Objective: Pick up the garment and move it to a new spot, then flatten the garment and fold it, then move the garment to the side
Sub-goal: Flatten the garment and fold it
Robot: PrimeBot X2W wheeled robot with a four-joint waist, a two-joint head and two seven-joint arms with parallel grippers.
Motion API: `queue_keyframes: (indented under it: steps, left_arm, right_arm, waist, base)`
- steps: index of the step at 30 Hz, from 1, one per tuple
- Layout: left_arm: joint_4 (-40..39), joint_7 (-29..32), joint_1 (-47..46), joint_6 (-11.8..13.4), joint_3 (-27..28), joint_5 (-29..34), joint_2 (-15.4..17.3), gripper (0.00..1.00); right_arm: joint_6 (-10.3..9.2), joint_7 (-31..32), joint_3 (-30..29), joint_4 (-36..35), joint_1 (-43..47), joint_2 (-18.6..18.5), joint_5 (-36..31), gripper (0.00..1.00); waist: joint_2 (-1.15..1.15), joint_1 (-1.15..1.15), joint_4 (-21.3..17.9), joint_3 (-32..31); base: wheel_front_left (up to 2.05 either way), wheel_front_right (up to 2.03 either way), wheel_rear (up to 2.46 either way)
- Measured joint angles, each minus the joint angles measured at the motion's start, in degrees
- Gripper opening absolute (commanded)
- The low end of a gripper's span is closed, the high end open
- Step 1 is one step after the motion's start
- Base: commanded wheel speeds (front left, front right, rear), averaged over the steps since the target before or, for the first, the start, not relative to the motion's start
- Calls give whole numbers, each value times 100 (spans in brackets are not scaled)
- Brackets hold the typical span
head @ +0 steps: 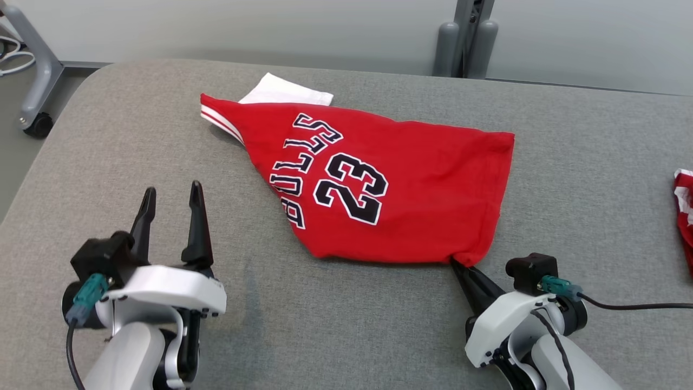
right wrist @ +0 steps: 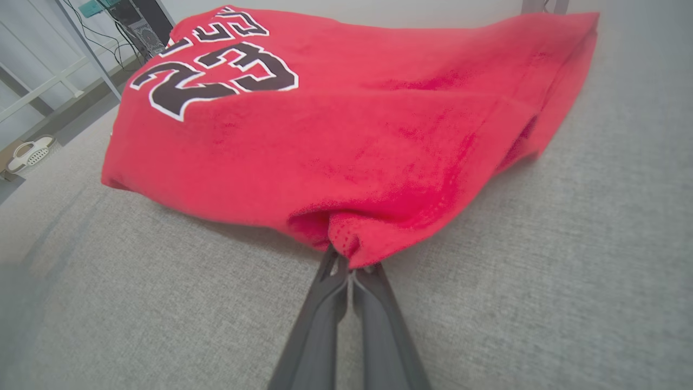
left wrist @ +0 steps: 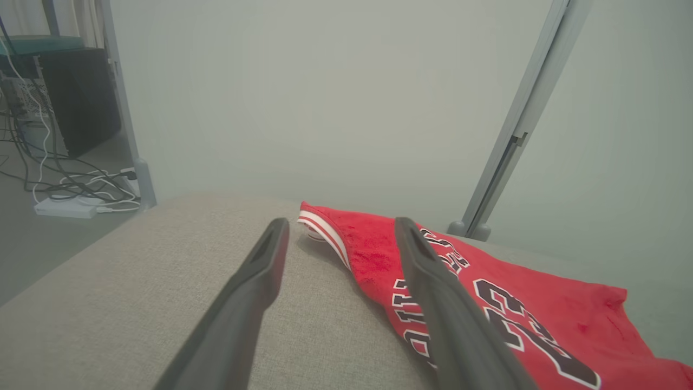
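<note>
A red jersey, the garment [head: 411,184], lies on the grey table [head: 325,325] with "BULLS 23" in black and white facing up. It is folded over, with white trim at its far left tip. My right gripper [head: 457,264] is shut on the garment's near right corner; in the right wrist view the garment [right wrist: 346,135] bunches over the closed fingertips of that gripper [right wrist: 349,262]. My left gripper [head: 172,197] stands open at the near left, a hand's width from the garment's left edge. In the left wrist view the open left gripper [left wrist: 341,227] has the garment [left wrist: 487,303] lying beyond it to the right.
A white cloth [head: 284,91] peeks out from under the garment's far left end. Another red cloth [head: 685,211] lies at the table's right edge. A grey post [head: 465,38] stands behind the table, and a wheeled stand leg [head: 35,81] is at the far left.
</note>
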Motion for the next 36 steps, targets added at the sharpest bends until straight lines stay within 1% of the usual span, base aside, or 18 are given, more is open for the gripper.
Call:
queue_keyframes:
  steps: [4, 7, 10, 14, 16, 19, 21, 23, 26, 29, 32, 36]
  left_arm:
    - [-299, 53, 321, 168, 22, -9, 40, 100]
    - [-398, 76, 471, 266, 21, -9, 60, 100]
    - [-419, 94, 582, 288, -3, -12, 64, 100]
    - [-398, 93, 664, 309, -47, -43, 24, 100]
    - [-371, 92, 715, 303, -88, -53, -10, 100]
    - [-318, 73, 750, 302, -121, -85, -54, 100]
    - [-281, 67, 765, 282, -124, -101, -71, 100]
    - [-247, 49, 778, 269, -147, -105, -94, 100]
    - [-180, 44, 782, 247, -183, -127, -118, 100]
    - [-83, 71, 777, 182, -254, -158, -179, 100]
    - [69, 119, 739, 78, -314, -246, -258, 100]
    - [421, 194, 573, -120, -461, -303, -375, 100]
  right_arm:
    - [0, -148, 125, -62, -89, -80, 210, 0]
    - [0, -138, 259, -350, -119, -145, 533, 0]
    - [0, 48, 414, -857, -117, -323, 924, 0]
    - [0, 474, 458, -1745, 63, -787, 1458, 0]
    - [0, 746, 359, -2206, 233, -1083, 1660, 0]
    - [0, 1182, 21, -2843, 567, -1474, 1874, 0]
    - [0, 1512, -264, -3219, 817, -1662, 1956, 0]
    - [0, 1845, -559, -3543, 1078, -1769, 2014, 0]
    - [0, 2281, -1067, -3741, 1397, -1846, 1882, 0]
    - [0, 2573, -1480, -3710, 1582, -1717, 1677, 0]
    - [0, 2729, -1686, -3443, 1627, -1507, 1399, 0]
    - [0, 2700, -1727, -2971, 1567, -1290, 1199, 0]
  waist:
    - [0, 0, -87, -7]
    - [0, 0, -183, -12]
    - [0, 0, -296, -28]
    - [0, 0, -447, -64]
    - [0, 0, -519, -85]
    - [0, 0, -617, -114]
    - [0, 0, -667, -127]
    - [0, 0, -699, -128]
    - [0, 0, -716, -104]
    - [0, 0, -703, -72]
    - [0, 0, -674, -36]
    - [0, 0, -641, 23]
  base:
    - [0, 0, 0]
    - [0, 0, 0]
    - [0, 0, 0]
    - [0, 0, 0]
    - [0, 0, 0]
    - [0, 0, 0]
    - [0, 0, 0]
    - [0, 0, 0]
    - [0, 0, 0]
    - [0, 0, 0]
    - [0, 0, 0]
    - [0, 0, 0]
